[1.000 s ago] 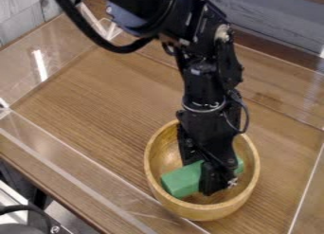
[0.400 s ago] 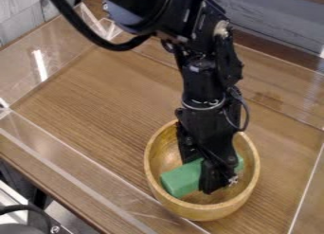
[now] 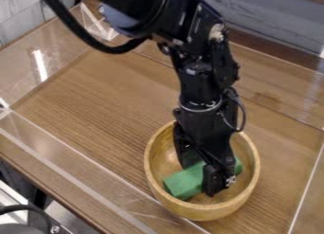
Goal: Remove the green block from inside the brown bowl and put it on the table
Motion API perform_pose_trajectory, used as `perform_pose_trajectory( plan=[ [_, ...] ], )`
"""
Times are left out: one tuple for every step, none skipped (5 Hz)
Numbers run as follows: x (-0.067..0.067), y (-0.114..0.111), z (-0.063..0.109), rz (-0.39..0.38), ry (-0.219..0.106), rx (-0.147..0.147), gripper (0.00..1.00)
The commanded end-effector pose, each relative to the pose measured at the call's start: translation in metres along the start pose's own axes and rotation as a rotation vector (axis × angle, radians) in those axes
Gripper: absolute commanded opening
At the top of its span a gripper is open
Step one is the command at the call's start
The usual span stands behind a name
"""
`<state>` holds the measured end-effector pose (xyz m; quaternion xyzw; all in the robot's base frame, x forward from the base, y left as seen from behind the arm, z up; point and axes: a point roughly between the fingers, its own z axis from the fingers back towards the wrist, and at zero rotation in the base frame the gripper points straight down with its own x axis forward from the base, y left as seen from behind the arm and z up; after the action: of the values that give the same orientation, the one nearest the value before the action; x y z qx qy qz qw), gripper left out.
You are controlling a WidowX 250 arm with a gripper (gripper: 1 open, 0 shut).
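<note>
Overhead and slightly to one side, the single camera view showed my gripper lowered into the brown bowl, pointing straight down. Its black fingers reached to the bowl's floor, and the green block stuck out on both sides of them, its middle hidden behind the fingers. I could not tell from this angle how wide the jaws stood, nor whether they were clamping the block or merely touching it, since the dark fingers merged with the wrist housing above them.

I saw the arm rise nearly vertically from the bowl, then bend back toward the upper left, where its bulkier black links and a blue section sat at the top edge. A dark cable looped beside those upper links.

The block rested inside the bowl, lying flat on its floor. The bowl stood on the table near the front right corner, just beside the clear acrylic wall along the near edge.
</note>
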<state>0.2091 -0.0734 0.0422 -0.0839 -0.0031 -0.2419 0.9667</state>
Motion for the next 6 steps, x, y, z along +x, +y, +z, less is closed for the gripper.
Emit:
perform_pose_trajectory(
  plan=[
    [0.004, 0.003, -0.004, 0.0, -0.029, 0.012, 1.0],
    [0.004, 0.004, -0.007, 0.007, -0.032, 0.015, 0.0],
    [0.002, 0.003, -0.005, 0.019, -0.029, 0.012, 0.0],
    [0.0, 0.002, -0.001, 0.035, -0.024, 0.008, 0.0],
    [-0.002, 0.001, 0.003, 0.051, -0.02, 0.004, 0.0],
    [-0.004, 0.0, 0.007, 0.066, -0.017, 0.001, 0.0]
  ],
)
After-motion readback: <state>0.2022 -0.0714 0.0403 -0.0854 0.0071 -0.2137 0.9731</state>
